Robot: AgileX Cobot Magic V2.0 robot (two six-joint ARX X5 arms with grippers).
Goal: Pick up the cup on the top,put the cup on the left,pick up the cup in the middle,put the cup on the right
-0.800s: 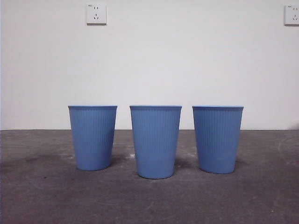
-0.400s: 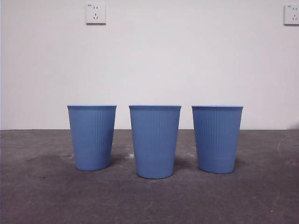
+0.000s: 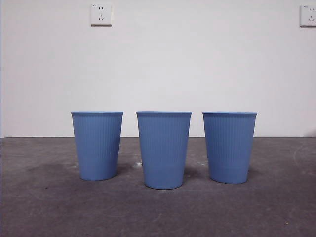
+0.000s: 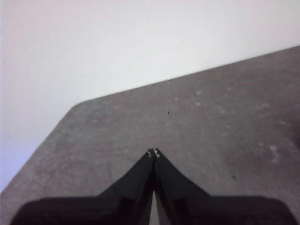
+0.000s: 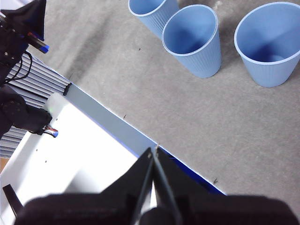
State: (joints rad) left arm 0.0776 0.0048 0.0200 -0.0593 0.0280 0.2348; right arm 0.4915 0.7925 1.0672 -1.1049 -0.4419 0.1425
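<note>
- Three blue ribbed cups are seen upright on the grey tabletop, in a row, apart from one another: left cup (image 3: 97, 145), middle cup (image 3: 163, 149), right cup (image 3: 229, 147). The middle cup is set slightly nearer the front edge than its neighbours.
- No stack is left; both placements are judged done, with one cup on each side of the middle one.
- Left gripper (image 4: 153, 153): jaws pressed together, nothing held. Only bare tabletop (image 4: 211, 122) and wall are shown by its wrist camera; no cup is in its view.
- Right gripper (image 5: 154, 150): jaws pressed together, nothing held. It is positioned off the table, over the blue-trimmed edge (image 5: 117, 126); all three cups lie well ahead of it across the tabletop.
- Of the two arms, the right is judged the better placed, since only its camera sees the cups; no further pick looks needed.
- Cups: tapered round bodies, fine vertical ribs, smooth rim band, open mouths up, long axis vertical. Probably thin plastic, so light and easily tipped.
- Tabletop: matte, speckled grey, slightly scuffed.
</note>
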